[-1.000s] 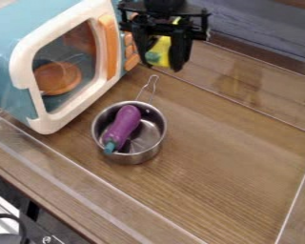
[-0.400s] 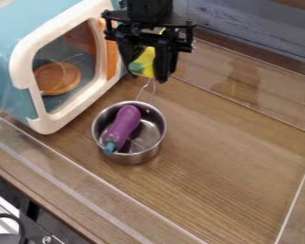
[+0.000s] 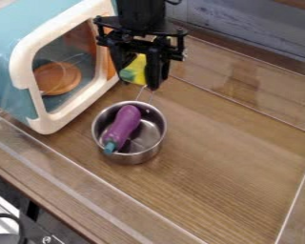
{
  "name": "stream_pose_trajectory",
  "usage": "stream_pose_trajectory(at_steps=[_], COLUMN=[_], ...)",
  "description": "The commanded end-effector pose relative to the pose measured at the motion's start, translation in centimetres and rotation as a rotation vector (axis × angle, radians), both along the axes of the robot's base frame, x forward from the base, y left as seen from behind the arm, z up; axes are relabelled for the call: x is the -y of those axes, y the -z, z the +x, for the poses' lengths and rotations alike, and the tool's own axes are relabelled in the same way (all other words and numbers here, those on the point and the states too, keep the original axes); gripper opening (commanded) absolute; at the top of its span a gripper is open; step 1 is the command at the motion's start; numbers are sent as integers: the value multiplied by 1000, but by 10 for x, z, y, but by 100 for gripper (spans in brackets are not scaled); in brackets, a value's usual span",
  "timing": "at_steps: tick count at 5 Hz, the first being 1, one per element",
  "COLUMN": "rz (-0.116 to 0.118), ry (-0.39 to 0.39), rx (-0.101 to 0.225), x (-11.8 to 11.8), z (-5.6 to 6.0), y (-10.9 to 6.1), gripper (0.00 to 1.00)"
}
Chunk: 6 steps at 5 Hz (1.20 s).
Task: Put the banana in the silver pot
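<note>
The banana [image 3: 137,68], small and yellow with a greenish end, hangs between the black fingers of my gripper [image 3: 140,73], which is shut on it and points straight down. It hovers above the far rim of the silver pot [image 3: 152,145], near the pot's thin wire handle [image 3: 149,95]. The pot is a small shiny round pan standing on the wooden table. A purple toy eggplant [image 3: 122,126] with a green stem lies inside it, filling much of the left side.
A teal and cream toy microwave [image 3: 43,59] stands at the left, close beside the pot, with an orange dish [image 3: 58,76] behind its door. A clear low wall [image 3: 181,205] rims the wooden table [image 3: 232,133].
The gripper, still shut on the banana, has moved left and toward the pot and come slightly lower. The pot and eggplant have not moved.
</note>
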<state>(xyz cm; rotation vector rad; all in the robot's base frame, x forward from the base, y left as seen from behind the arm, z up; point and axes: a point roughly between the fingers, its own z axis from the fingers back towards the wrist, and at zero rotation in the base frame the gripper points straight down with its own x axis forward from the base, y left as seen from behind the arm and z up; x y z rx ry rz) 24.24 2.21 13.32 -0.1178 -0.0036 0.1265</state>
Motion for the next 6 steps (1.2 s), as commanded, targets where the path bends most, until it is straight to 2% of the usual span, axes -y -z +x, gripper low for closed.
stream_pose_trajectory(at_steps=[1,6], rz=[9,14], ry=[-7,-14], rx=[49,30], x=[-2,-1], z=[1,-1], y=[-11,-1], gripper=[0,0])
